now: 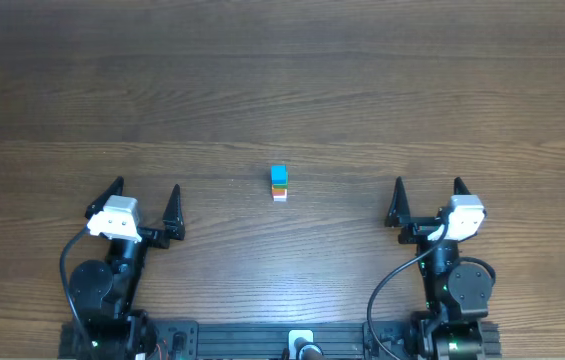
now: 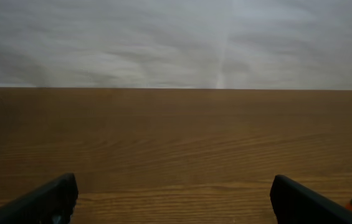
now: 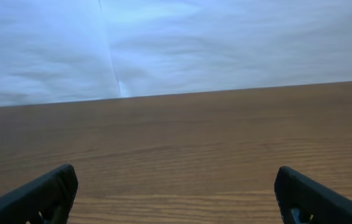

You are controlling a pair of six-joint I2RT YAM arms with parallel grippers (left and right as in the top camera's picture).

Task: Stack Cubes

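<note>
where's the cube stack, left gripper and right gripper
cube stack (image 1: 279,183): top view, middle of the stack
left gripper (image 1: 146,187): top view, midway between its open fingers
right gripper (image 1: 428,183): top view, midway between its open fingers

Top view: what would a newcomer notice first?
The little stack of cubes at the middle of the wooden table, with the blue cube on top. Then the left gripper and right gripper, both open, one on either side of it and touching nothing.

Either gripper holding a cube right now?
No: the left gripper and right gripper are both open and empty, and the cubes stand stacked on the table between them.
</note>
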